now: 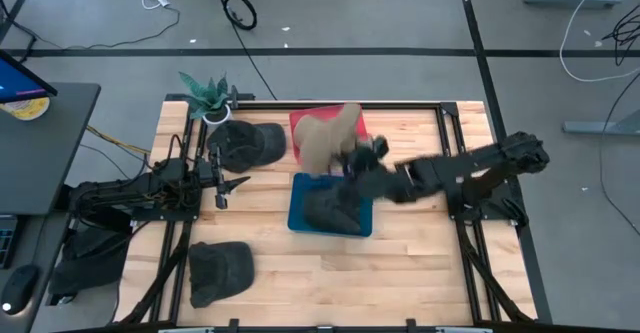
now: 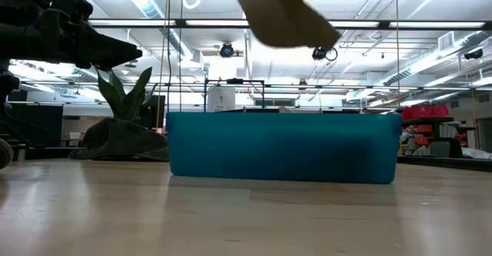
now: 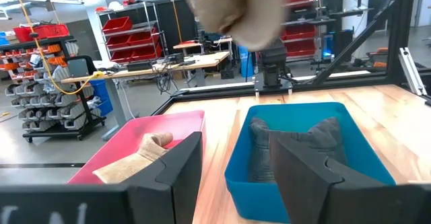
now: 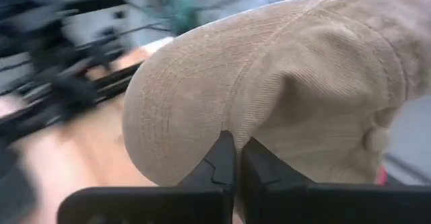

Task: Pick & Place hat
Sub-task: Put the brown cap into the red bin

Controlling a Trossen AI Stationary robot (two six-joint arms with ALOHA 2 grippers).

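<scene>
A tan corduroy hat (image 1: pixel 325 138) hangs in the air over the red bin (image 1: pixel 297 120) and the blue bin (image 1: pixel 300 218), with my right gripper (image 1: pixel 357 159) shut on it. It also shows high up in the low view, tan hat (image 2: pixel 286 18). A dark hat (image 3: pixel 296 146) lies inside the blue bin. Another tan hat (image 3: pixel 135 160) lies in the red bin. My left gripper (image 1: pixel 224 185) waits open at the table's left, pointing level toward the bins. My right gripper pinches the tan hat between its two shut fingers (image 4: pixel 219 163), at the seam where the stitched brim meets the crown (image 4: pixel 232 124). The arm comes from the table's right, slanting slightly down. The hat is lifted clear of the bins and table.
Two dark hats lie on the table's left half, one far (image 1: pixel 245 143), one near (image 1: pixel 220 270). A potted plant (image 1: pixel 207 93) stands at the far left corner. The black frame rails (image 1: pixel 445 133) run along the table's sides. Bare wood lies in front of the blue bin.
</scene>
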